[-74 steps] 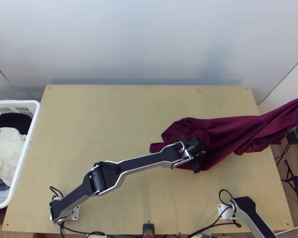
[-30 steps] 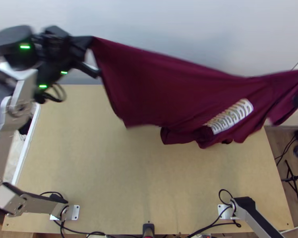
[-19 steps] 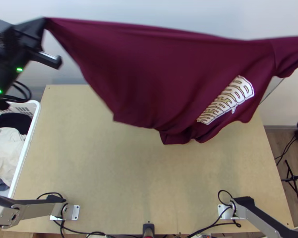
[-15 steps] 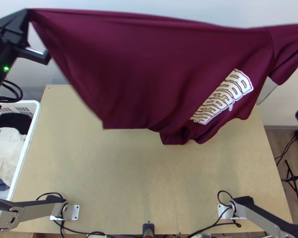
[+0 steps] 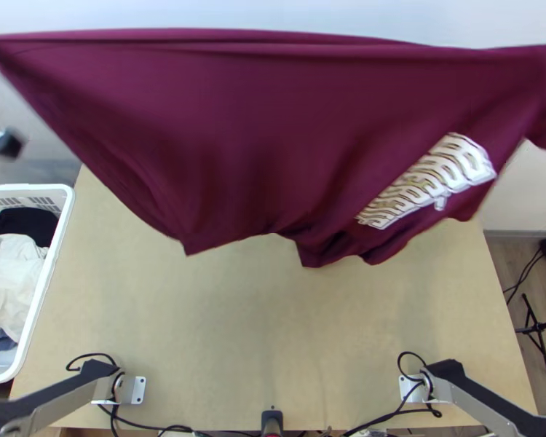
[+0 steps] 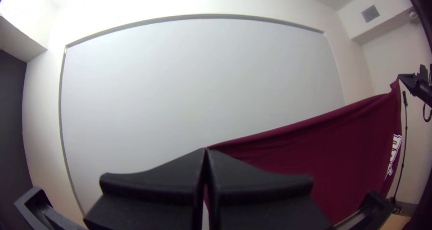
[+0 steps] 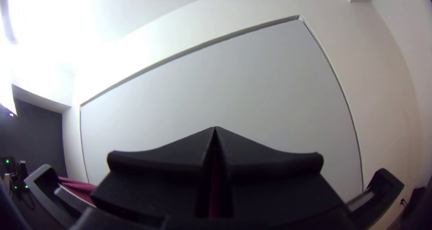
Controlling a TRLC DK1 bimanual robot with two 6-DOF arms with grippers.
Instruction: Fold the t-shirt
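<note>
The maroon t-shirt (image 5: 266, 138) hangs stretched above the table's far half, its white lettering towards the right and its lower edges drooping in points. At the top view's left edge, part of my left gripper (image 5: 4, 144) shows just below a shirt corner. In the left wrist view my left gripper (image 6: 207, 150) is shut on that corner, and the shirt (image 6: 333, 153) stretches away to the other arm's gripper. My right gripper (image 7: 215, 128) is shut, with maroon cloth of the t-shirt (image 7: 78, 187) between its fingers and off to one side.
A white basket (image 5: 60, 226) of dark and light clothes stands beside the table's left edge. The light wooden table (image 5: 251, 335) lies bare across its near half. A black stand (image 5: 533, 328) is on the floor to the right.
From low over the table, my left gripper has risen and swung far left with a shirt corner. The bunched shirt has been lifted and stretched wide; its right end has risen too.
</note>
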